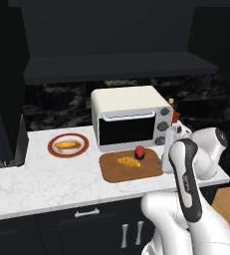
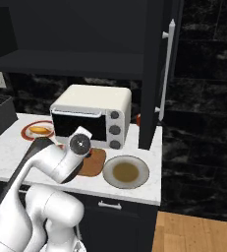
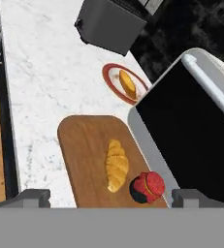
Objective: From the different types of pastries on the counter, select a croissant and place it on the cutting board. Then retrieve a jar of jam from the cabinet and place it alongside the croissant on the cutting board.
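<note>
Gripper (image 3: 111, 196): two dark fingertips at the bottom of the hand view, spread wide, holding nothing, above the near edge of the cutting board.
Jar of jam (image 3: 148, 187): small red jar on the cutting board (image 3: 87, 145), just beside the croissant and next to the toaster oven front; also seen in the left base view (image 1: 140, 152).
Croissant (image 3: 116, 165): golden, ridged, lying flat near the middle of the board; apart from the jar by a small gap (image 1: 129, 161).
Red-rimmed plate (image 1: 68, 145): holds a smoother oblong golden pastry (image 1: 67, 145); well apart from the board, on the left.
Grey plate (image 2: 126, 172): round, brownish centre, just right of the board.
Toaster oven (image 1: 131, 117): cream body, dark glass door, directly behind the board.
Counter (image 1: 47, 174): white marble-look top, dark drawers with silver handles below.
Cabinet (image 1: 116, 60): matte black wall unit with a wide dark shelf above the oven.
Room: black veined backsplash, wooden floor at right.
</note>
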Motion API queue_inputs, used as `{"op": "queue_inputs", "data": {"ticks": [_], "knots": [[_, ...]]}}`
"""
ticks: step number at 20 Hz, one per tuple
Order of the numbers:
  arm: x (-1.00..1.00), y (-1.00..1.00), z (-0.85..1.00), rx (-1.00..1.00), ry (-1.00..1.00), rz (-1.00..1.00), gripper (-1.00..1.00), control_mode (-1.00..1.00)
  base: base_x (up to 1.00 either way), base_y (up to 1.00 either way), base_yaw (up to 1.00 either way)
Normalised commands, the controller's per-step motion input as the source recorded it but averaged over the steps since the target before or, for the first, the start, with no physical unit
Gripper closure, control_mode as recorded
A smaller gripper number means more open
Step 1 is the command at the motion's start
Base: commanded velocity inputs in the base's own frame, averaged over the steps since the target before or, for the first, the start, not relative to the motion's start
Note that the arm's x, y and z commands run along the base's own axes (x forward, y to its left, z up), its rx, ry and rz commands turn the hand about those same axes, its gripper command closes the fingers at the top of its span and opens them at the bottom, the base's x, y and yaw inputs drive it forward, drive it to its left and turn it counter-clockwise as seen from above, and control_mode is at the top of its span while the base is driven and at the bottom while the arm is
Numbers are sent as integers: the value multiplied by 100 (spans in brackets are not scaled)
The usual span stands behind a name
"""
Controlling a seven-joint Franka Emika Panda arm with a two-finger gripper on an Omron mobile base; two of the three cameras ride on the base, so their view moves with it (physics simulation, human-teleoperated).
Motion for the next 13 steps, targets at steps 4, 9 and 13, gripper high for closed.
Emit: {"op": "queue_inputs", "data": {"ticks": [4,9,13], "knots": [[-74,12,56,0,5,-51,-100,-100,0,0,0],[-61,17,66,0,16,-38,-100,-100,0,0,0],[-73,8,63,0,14,-35,-100,-100,0,0,0]]}}
